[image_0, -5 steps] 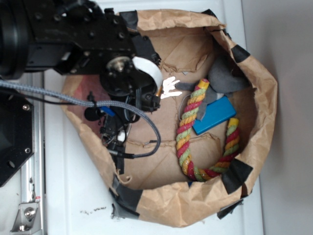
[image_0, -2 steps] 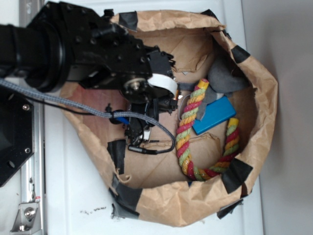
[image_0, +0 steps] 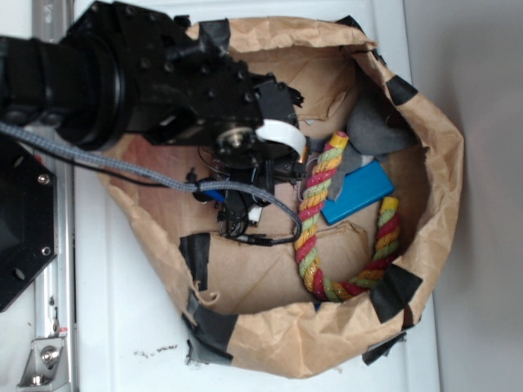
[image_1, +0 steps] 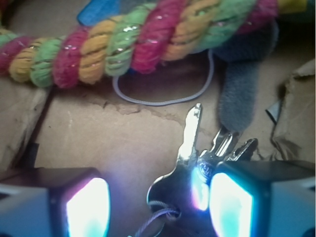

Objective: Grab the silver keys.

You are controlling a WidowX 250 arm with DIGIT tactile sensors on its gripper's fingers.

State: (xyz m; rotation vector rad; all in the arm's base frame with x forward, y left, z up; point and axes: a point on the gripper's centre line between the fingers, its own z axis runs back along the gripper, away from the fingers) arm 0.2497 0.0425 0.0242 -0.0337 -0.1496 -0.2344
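Observation:
In the wrist view the silver keys [image_1: 190,163] lie fanned on the brown paper floor, their blades pointing toward the rope. Their heads sit between my fingers, close against the right pad [image_1: 229,205]. A thin wire loop [image_1: 163,101] lies just beyond them. My gripper [image_1: 159,207] is open, with the left pad [image_1: 89,207] well clear of the keys. In the exterior view the gripper [image_0: 282,169] hangs inside the paper bag and covers the keys.
The red-yellow-green rope [image_0: 315,212] curves just right of the gripper and crosses the wrist view [image_1: 148,44]. A blue block [image_0: 359,192] and a grey cloth [image_0: 376,126] lie beyond it. The crumpled bag wall [image_0: 441,163] rings everything.
The arm has moved right and a little down inside the bag, toward the rope. The keys, in plain sight a second ago, are now covered by the gripper.

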